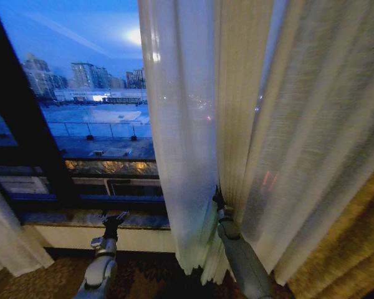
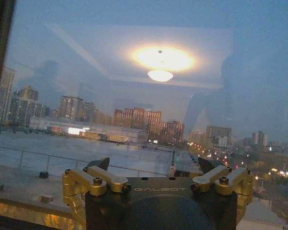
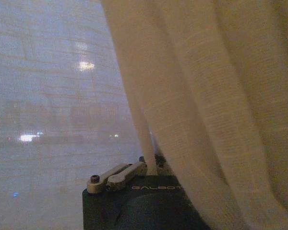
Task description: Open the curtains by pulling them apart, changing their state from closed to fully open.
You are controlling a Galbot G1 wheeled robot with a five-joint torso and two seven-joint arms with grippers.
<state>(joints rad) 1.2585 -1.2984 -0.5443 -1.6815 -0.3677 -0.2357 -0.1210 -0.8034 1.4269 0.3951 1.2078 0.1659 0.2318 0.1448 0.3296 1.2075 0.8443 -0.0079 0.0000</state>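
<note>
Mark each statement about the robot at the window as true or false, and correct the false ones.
1. The right gripper is pressed into the folds of the right sheer curtain. True.
2. The left gripper is clamped on curtain fabric. False: it is open and holds nothing, pointing at the bare window glass above the sill.
3. The window's left part is uncovered, showing city buildings. True.
4. The left sheer curtain hangs across the middle of the window. False: it sits at the far left edge.
5. A golden-brown drape hangs to the right of the right sheer curtain. True.
</note>
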